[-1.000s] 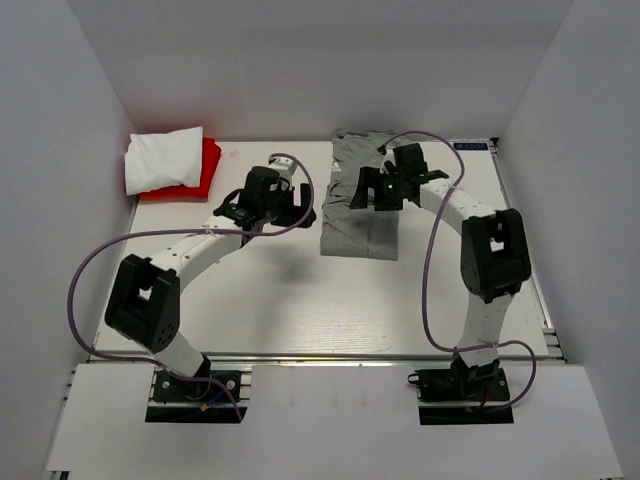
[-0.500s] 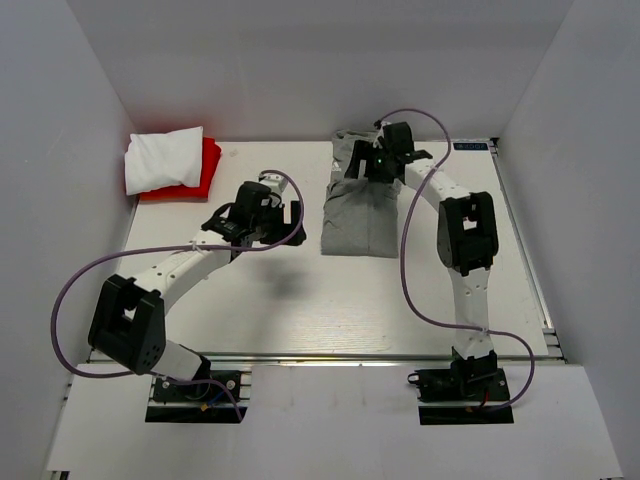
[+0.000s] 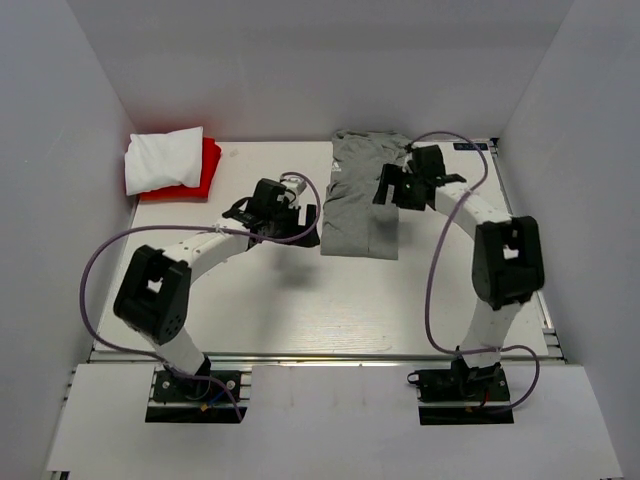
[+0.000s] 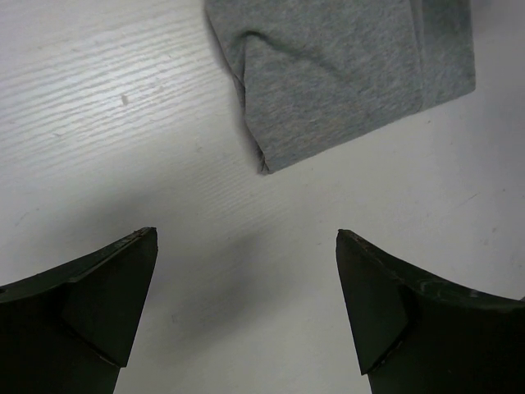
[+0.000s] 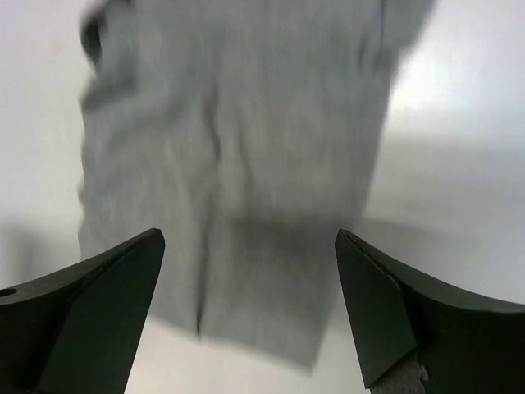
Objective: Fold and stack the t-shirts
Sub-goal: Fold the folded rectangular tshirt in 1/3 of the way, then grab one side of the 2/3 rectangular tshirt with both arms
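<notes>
Over the table (image 3: 300,300), near its middle: left gripper (image 4: 246,238) spread wide, empty, just beside the left edge of the grey shirt (image 3: 350,215). Grey shirt folded into a long strip, flat, right of centre. Farther back: right gripper (image 5: 248,238) likewise wide apart, empty, above that shirt; view blurred. Far left corner: white shirt (image 3: 165,158) folded atop red shirt (image 3: 208,168).

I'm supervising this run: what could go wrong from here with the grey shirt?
1. The left jaws stand open over bare table, short of the corner of the grey shirt; closing here may grab nothing, or pinch only the tip and pull the fold open.
2. The right jaws hang open over the shirt, the view blurred; they might snag and rumple it.
</notes>
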You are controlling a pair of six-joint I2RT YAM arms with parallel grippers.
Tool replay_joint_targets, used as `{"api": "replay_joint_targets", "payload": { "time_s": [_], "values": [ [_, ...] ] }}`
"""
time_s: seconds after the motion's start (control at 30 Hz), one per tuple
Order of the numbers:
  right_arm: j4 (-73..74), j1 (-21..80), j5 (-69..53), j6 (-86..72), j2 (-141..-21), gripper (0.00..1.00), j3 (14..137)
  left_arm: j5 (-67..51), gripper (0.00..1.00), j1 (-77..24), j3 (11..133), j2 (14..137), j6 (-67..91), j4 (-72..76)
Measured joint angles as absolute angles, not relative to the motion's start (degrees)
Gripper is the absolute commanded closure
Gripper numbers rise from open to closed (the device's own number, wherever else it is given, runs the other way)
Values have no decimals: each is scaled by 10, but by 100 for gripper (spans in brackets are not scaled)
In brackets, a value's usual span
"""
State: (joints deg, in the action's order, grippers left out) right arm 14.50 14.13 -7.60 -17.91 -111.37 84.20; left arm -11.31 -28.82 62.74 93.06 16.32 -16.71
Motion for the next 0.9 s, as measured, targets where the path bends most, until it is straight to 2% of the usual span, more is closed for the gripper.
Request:
{"api": "replay_joint_targets", "payload": {
  "time_s": [0.23, 0.5, 0.6, 0.67, 0.77, 0.8, 0.9],
  "values": [
    [133, 136, -92, -194, -909, 10, 593, -179, 0, -293, 627, 1008, 157, -129],
    [132, 131, -116, -209, -891, 10, 514, -204, 0, -313, 675, 1086, 155, -115],
    [123, 130, -130, -211, -909, 11, 514, -199, 13, -319, 695, 1110, 154, -113],
    [116, 128, -140, -213, -930, 17, 516, -195, 24, -321, 702, 1116, 154, -109],
    [106, 127, -154, -219, -951, 20, 517, -191, 32, -322, 706, 1123, 149, -105],
    [101, 125, -155, -219, -953, 20, 517, -188, 40, -322, 706, 1126, 148, -106],
    [91, 123, -165, -221, -960, 24, 517, -186, 52, -322, 708, 1131, 147, -103]
  ]
}}
